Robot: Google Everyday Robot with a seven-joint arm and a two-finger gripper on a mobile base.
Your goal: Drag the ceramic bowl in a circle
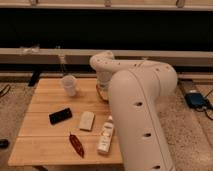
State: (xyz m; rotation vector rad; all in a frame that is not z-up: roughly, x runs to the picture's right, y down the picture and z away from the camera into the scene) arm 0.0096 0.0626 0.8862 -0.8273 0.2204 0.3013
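The ceramic bowl (101, 92) shows only as an orange-red sliver on the wooden table (45, 102), right of the pale cup (69, 85). My white arm (135, 110) rises from the lower right, bends over the table's far right part and comes down onto the bowl. My gripper (102, 90) is at the bowl, under the wrist, and is mostly hidden by the arm. Most of the bowl is hidden too.
On the table lie a black flat object (60, 116), a pale packet (86, 120), a white bottle on its side (105, 135) and a red item (76, 145). A dark wall with rails runs behind. A blue object (196, 99) lies on the floor at right.
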